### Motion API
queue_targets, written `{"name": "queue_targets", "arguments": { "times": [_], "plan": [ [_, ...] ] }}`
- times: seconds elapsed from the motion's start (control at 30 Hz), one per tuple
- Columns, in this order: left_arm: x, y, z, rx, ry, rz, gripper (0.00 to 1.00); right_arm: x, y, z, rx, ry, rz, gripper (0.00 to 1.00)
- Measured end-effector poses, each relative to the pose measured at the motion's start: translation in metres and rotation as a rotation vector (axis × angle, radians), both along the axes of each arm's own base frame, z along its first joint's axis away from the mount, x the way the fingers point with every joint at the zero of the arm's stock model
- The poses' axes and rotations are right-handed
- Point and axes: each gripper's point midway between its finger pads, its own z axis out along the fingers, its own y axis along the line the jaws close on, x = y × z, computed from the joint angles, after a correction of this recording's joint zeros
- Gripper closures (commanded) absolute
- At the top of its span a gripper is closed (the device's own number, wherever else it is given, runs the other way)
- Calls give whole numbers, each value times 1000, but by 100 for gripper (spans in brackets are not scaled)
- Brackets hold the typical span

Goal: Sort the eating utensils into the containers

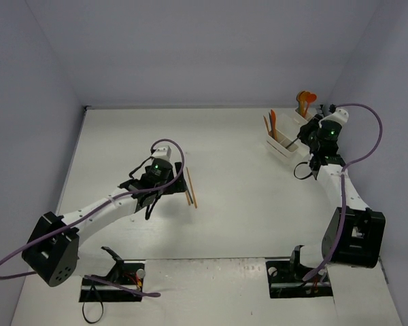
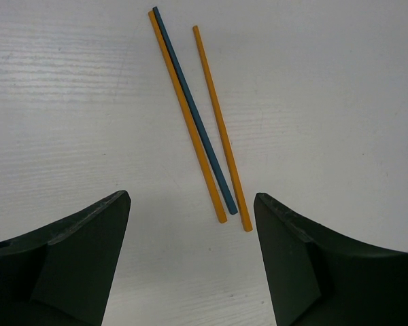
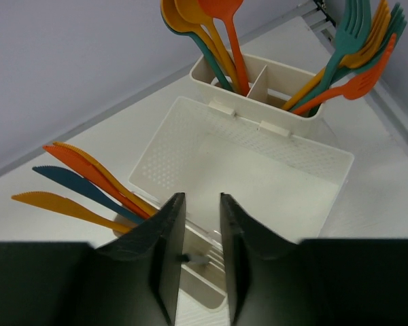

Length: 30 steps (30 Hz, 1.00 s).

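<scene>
— Where are the utensils seen?
— Knives [image 3: 88, 183], spoons [image 3: 204, 34] and forks [image 3: 353, 54] are stood in white bins [image 3: 258, 156]; three thin sticks [image 2: 194, 112] are seen on the table [image 2: 54, 102] below the spread left gripper [image 2: 190, 197].
— The right gripper [image 3: 202, 204]?
— Narrowly parted above the bins, apparently empty.

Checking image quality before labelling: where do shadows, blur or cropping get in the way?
Top external: even, soft light, faint shadow beneath the left arm. Left wrist: the sticks are sharp, soft shadow by the dark left fingers. Right wrist: near right fingers dark and featureless, spoons cropped at the top edge.
</scene>
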Motion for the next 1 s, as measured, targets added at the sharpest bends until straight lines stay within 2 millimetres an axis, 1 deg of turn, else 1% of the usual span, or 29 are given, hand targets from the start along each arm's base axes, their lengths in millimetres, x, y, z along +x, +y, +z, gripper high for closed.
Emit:
{"name": "queue_targets", "arguments": {
  "times": [0.03, 0.1, 0.17, 0.23, 0.33, 0.5, 0.6, 0.67, 0.73, 1.0],
  "plan": [
    [-1, 0, -4, 3, 15, 5, 29, 0, 0, 1, -3, -3, 2, 58],
    [-2, 1, -13, 9, 45, 18, 29, -2, 1, 6, -11, -11, 6, 52],
    [-4, 2, -20, 16, 75, 35, 30, -7, 1, 14, -27, -17, 11, 49],
    [-6, 3, -27, 25, 101, 52, 31, -11, 2, 29, -43, -36, 14, 46],
    [-6, 4, -33, 36, 136, 80, 33, -17, 4, 58, -78, -77, 12, 42],
    [-1, 1, -44, 45, 182, 115, 39, -39, 13, 107, -138, -160, 7, 40],
    [-1, 0, -52, 59, 214, 129, 46, -50, 23, 123, -156, -192, 22, 39],
    [0, -1, -58, 66, 232, 137, 50, -55, 30, 128, -162, -200, 41, 38],
    [1, -2, -62, 68, 244, 144, 51, -58, 34, 127, -164, -195, 53, 38],
    [9, -11, -70, 64, 265, 147, 52, -61, 51, 110, -160, -143, 104, 36]
  ]
}}
